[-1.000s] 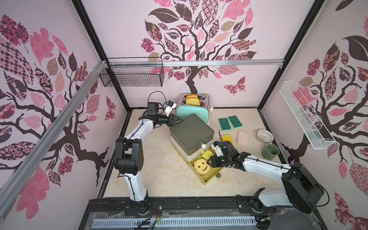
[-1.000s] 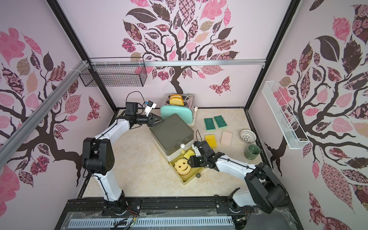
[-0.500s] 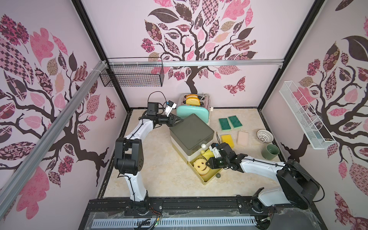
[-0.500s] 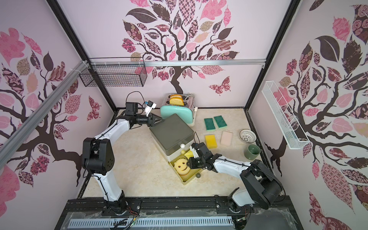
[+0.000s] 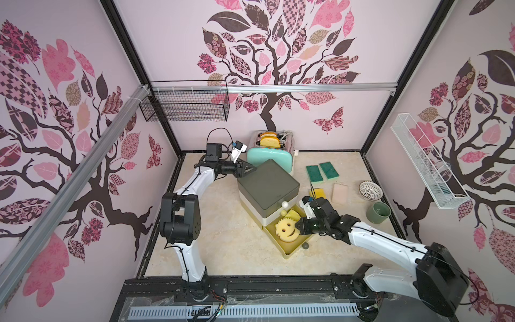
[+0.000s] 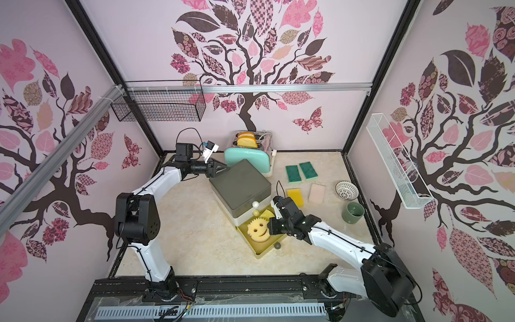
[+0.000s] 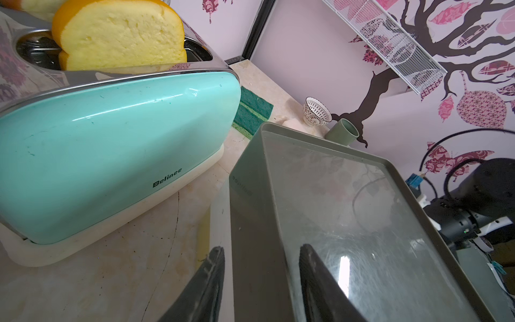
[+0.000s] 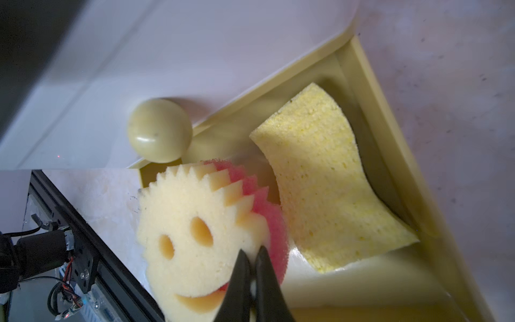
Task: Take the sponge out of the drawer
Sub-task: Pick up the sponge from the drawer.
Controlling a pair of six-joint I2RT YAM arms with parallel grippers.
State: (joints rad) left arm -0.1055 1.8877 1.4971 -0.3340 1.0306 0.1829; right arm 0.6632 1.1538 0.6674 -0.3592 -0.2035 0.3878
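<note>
Where the cabinet knob (image 8: 159, 130) overhangs, yellow slab (image 8: 328, 178) beside smiley sponge (image 8: 195, 237).

Yellow smiley-face sponge (image 8: 195, 239) tilted up inside open drawer (image 5: 289, 249).

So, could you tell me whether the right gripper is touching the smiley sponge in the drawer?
Touching: in the right wrist view, the right gripper is shut on the edge of the smiley sponge, pinching it.
</note>
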